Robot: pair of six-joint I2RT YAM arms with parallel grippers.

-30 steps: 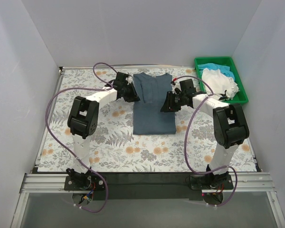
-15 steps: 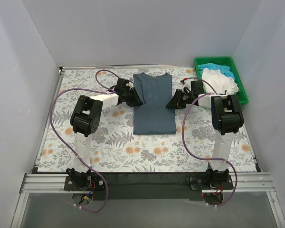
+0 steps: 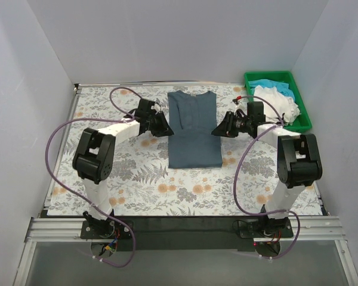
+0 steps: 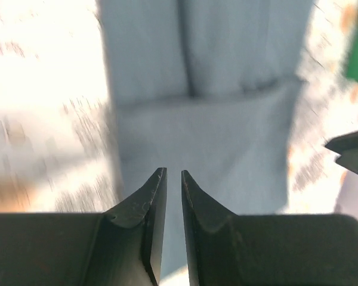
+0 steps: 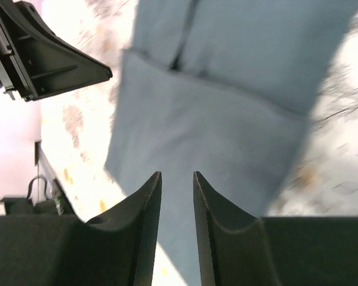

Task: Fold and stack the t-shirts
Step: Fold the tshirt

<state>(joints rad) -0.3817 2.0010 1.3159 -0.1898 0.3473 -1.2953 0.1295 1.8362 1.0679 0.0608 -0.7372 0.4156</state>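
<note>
From above, we see the slate t-shirt (image 3: pixel 194 134) lying centre-far on the table (image 3: pixel 137 179), its sleeves folded in; the left gripper (image 3: pixel 165 127) and right gripper (image 3: pixel 215 130) flank it, likely for a crosswise fold; the white t-shirt (image 3: pixel 277 101) and turquoise t-shirt (image 3: pixel 262 83) sit in the green tray (image 3: pixel 268 74), far right.

Left wrist: the left gripper (image 4: pixel 173 173) has its jaws a slit apart, empty, at the slate t-shirt (image 4: pixel 215 137)'s edge.

Right wrist: the right gripper (image 5: pixel 177 174) is likewise narrowly parted, holding nothing, over the slate t-shirt (image 5: pixel 227 119).
</note>
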